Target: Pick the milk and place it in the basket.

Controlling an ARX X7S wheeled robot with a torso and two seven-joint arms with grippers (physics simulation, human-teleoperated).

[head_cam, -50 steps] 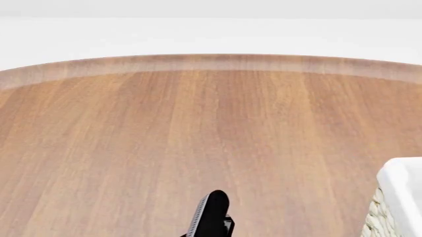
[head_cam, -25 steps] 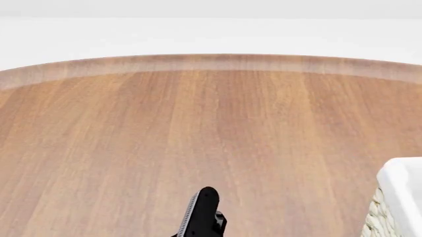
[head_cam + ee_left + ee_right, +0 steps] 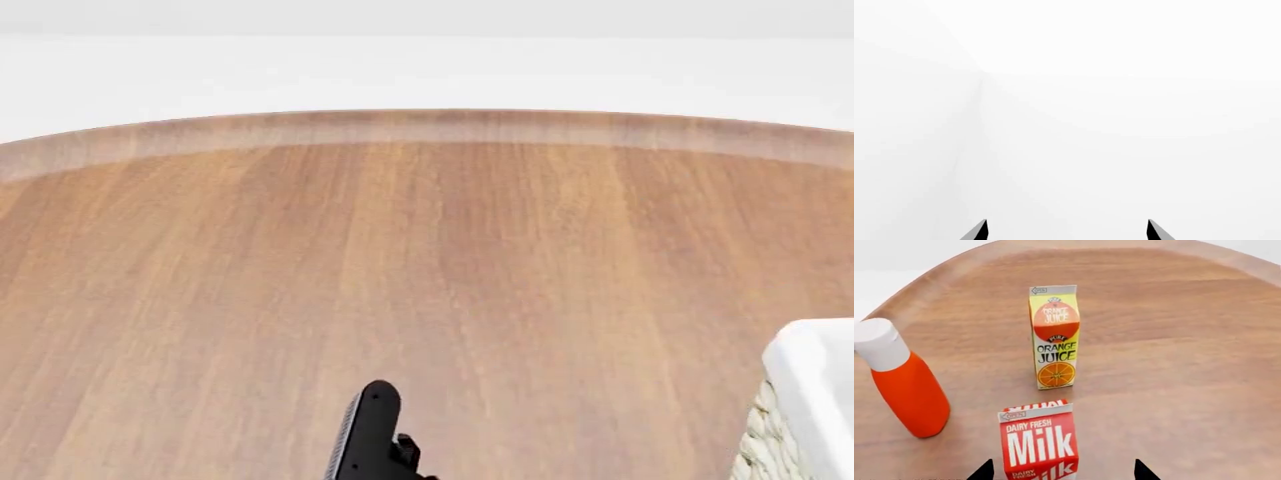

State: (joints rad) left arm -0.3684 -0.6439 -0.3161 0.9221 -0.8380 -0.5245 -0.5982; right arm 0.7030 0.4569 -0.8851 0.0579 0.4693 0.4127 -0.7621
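The milk [image 3: 1039, 440] is a red-topped carton with white "Milk" lettering. It stands upright on the wooden table in the right wrist view. My right gripper [image 3: 1062, 471] is open, with one fingertip on each side of the carton and a gap to each. My left gripper [image 3: 1066, 229] is open and empty and faces only a plain white surface. A corner of the basket [image 3: 817, 370], cream wicker with a white liner, shows at the lower right of the head view. The milk is out of the head view.
An orange juice carton [image 3: 1054, 335] stands upright beyond the milk. An orange bottle with a white cap [image 3: 911, 390] stands beside the milk. A black arm part [image 3: 371, 432] rises at the bottom centre of the head view over the round wooden table [image 3: 427, 260].
The black arm part in the head view has moved to the left. The basket and table have not moved.
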